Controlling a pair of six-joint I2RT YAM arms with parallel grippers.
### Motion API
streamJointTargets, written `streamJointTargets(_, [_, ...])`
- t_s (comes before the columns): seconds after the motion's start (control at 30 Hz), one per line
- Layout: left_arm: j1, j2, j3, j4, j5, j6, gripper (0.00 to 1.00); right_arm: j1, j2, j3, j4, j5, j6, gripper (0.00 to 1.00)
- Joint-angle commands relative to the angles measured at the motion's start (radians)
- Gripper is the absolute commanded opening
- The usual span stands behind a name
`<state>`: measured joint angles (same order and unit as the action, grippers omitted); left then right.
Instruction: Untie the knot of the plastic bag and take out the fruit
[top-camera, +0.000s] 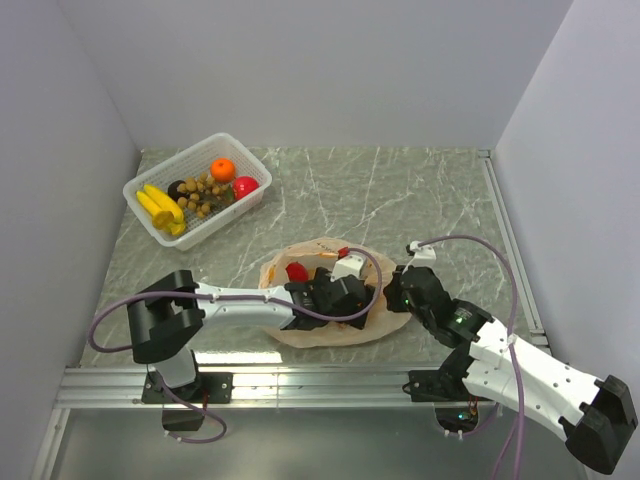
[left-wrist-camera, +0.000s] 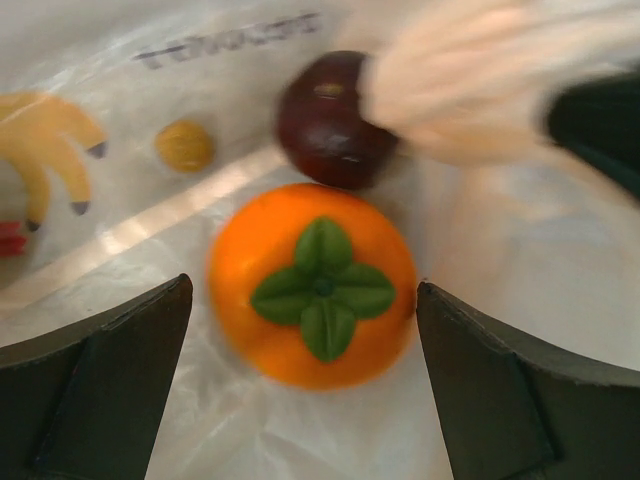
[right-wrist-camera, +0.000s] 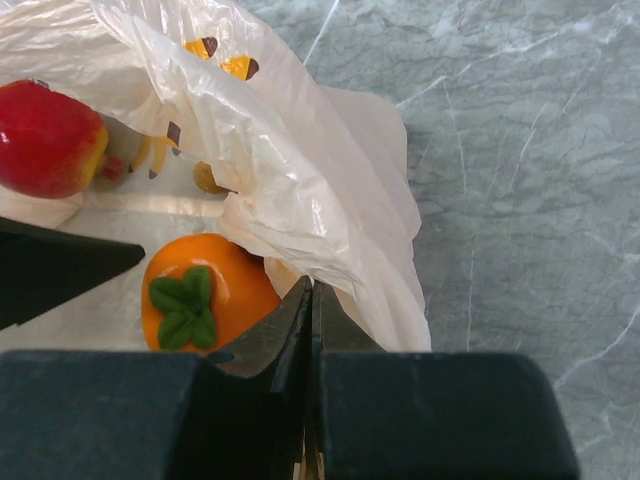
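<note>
The peach plastic bag (top-camera: 330, 325) lies open near the table's front; its knot is out of view. Inside the bag sits an orange persimmon (left-wrist-camera: 312, 285) with a green calyx. My left gripper (left-wrist-camera: 302, 283) hangs open right over it, one finger on each side and neither touching. A dark brown round fruit (left-wrist-camera: 330, 120) lies just beyond it. A red apple (right-wrist-camera: 45, 140) is also in the bag. My right gripper (right-wrist-camera: 312, 285) is shut on the plastic bag's rim (right-wrist-camera: 300, 170), holding it up beside the persimmon (right-wrist-camera: 205, 290).
A white mesh basket (top-camera: 255, 165) stands at the back left. It holds bananas (top-camera: 160, 208), a tangerine (top-camera: 222, 169), a red fruit (top-camera: 246, 186) and small brown balls (top-camera: 200, 192). White walls enclose the marble tabletop (top-camera: 420, 190).
</note>
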<state>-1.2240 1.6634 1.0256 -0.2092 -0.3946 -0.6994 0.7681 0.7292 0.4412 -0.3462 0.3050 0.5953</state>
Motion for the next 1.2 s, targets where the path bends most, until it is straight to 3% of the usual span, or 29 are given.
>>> streamJointTargets(0.0, [0.000,0.022,-0.044,0.089,-0.121,-0.068,0.99,0.008,-0.001,-0.010,0.036,0.003,0.014,0.06])
streamJointTargets(0.23, [0.001,0.094,-0.027,0.152,-0.136,-0.061,0.97,0.010,-0.013,-0.015,0.036,0.002,0.017,0.06])
streamJointTargets(0.33, [0.001,0.096,-0.029,0.149,-0.154,-0.063,0.84,0.008,-0.010,-0.015,0.036,0.002,0.017,0.06])
streamJointTargets(0.37, [0.001,0.091,-0.032,0.146,-0.165,-0.064,0.70,0.008,-0.008,-0.013,0.036,0.002,0.017,0.06])
streamJointTargets(0.43, [0.001,0.066,-0.039,0.146,-0.170,-0.063,0.53,0.008,-0.005,-0.013,0.038,0.002,0.017,0.06])
streamJointTargets(0.47, [0.001,0.053,-0.048,0.145,-0.174,-0.061,0.36,0.008,-0.005,-0.015,0.039,0.002,0.017,0.06])
streamJointTargets(0.57, [0.001,-0.004,-0.064,0.134,-0.181,-0.052,0.14,0.008,-0.001,-0.015,0.039,0.005,0.017,0.06])
streamJointTargets(0.67, [0.001,-0.088,-0.081,0.123,-0.182,-0.022,0.04,0.010,0.001,-0.012,0.035,0.008,0.015,0.06])
streamJointTargets(0.97, [0.041,-0.450,-0.044,0.128,-0.044,0.208,0.04,0.010,-0.001,-0.012,0.038,0.016,0.015,0.06])
streamJointTargets(1.07, [0.156,-0.530,-0.006,0.120,0.012,0.224,0.03,0.010,0.001,-0.012,0.038,0.016,0.017,0.06])
streamJointTargets(1.17, [0.377,-0.554,0.031,0.107,0.048,0.210,0.04,0.008,-0.008,-0.016,0.038,0.011,0.021,0.06])
